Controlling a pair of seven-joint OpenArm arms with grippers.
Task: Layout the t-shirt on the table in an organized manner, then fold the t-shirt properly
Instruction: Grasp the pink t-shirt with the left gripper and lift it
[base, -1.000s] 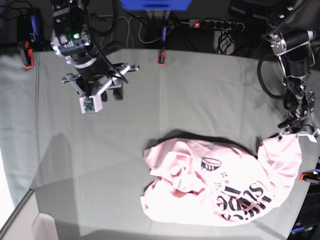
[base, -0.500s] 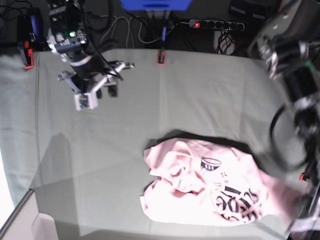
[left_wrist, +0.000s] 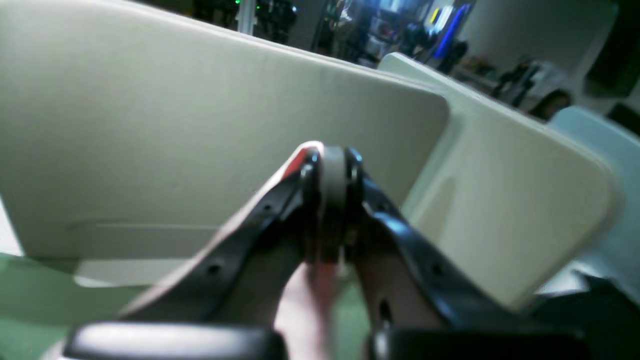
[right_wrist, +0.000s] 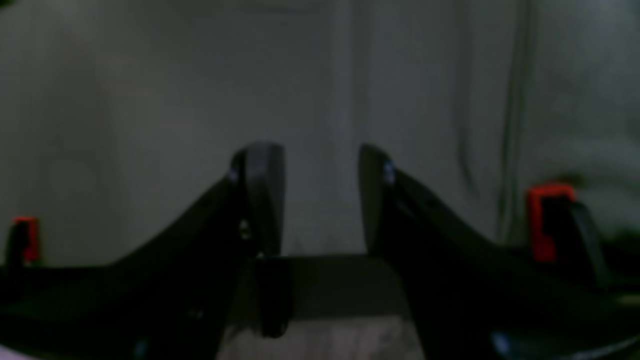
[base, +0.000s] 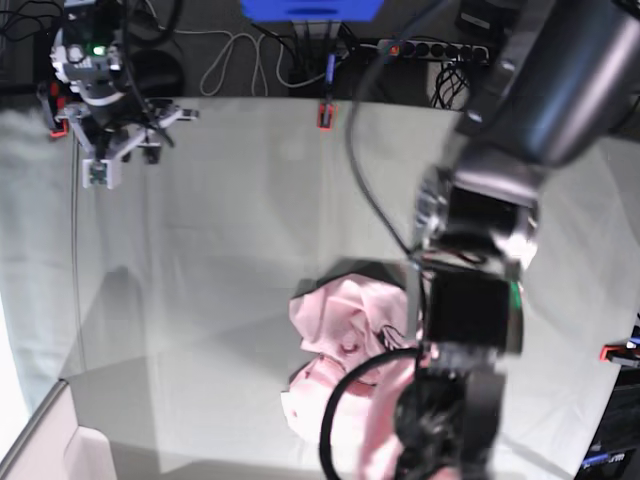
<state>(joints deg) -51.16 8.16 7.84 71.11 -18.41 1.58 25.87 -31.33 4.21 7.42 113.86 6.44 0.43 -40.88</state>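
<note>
The t-shirt (base: 340, 340) lies bunched on the table (base: 240, 230), in the lower middle of the base view, pale pink with black print showing on a crumpled upper fold. Part of it is hidden behind the left arm (base: 490, 250), which fills the right half of that view close to the camera; a strip of pink cloth runs down beside the arm's lower section toward the frame's bottom edge.

In the left wrist view the left gripper (left_wrist: 330, 210) is clamped tight — its 2 dark fingers (left_wrist: 260, 220) meet at the tips, and a pink fold of the t-shirt (left_wrist: 305, 305) is pinched between them and trails down below. Beige panels stand behind it.

The right gripper (right_wrist: 312, 200) is released, with a clear gap between its 2 fingers (right_wrist: 260, 195) and nothing held; grey-green cloth lies behind it. In the base view the right arm (base: 100, 90) sits at the far left corner of the table, well apart from the t-shirt. A red-orange clamp (base: 323, 113) grips the far edge — another (right_wrist: 547, 220) shows in the right wrist view.
</note>
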